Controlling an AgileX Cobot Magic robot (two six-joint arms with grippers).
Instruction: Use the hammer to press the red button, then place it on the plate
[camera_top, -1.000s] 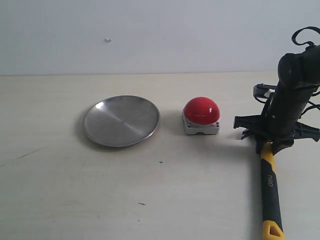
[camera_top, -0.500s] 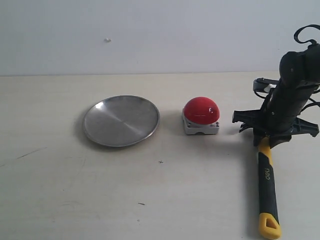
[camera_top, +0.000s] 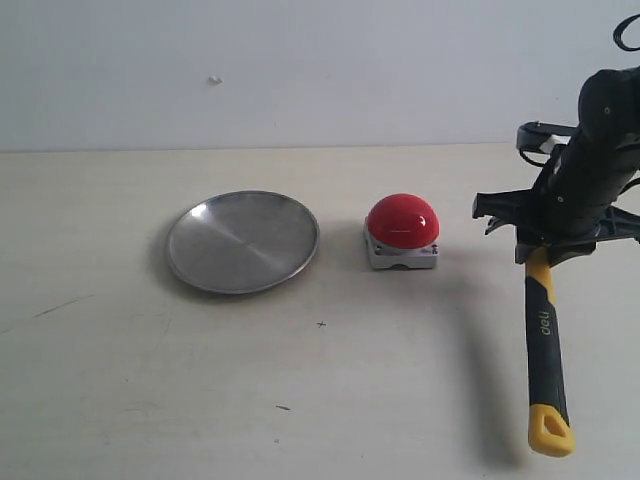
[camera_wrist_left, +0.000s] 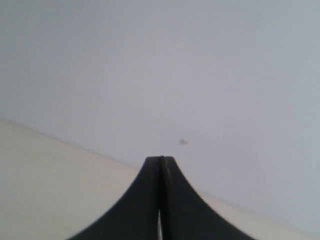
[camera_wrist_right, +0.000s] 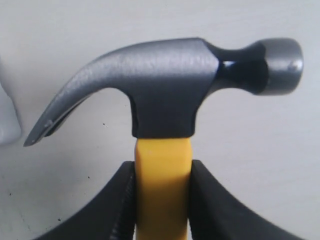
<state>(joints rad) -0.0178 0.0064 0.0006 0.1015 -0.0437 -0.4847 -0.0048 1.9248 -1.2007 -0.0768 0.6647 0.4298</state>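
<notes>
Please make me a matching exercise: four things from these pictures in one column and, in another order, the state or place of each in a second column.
Column one
1. hammer
2. red button
3. plate
4. left end effector

Column two
A. shut, holding nothing
B. empty, furthest left in the exterior view
C. gripped just under its head by the right end effector
D. between the plate and the hammer

Pairs: 1-C, 2-D, 3-B, 4-A

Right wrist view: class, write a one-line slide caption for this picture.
Right claw clamps the hammer by its yellow handle, just below the dark metal head, over the pale table.
</notes>
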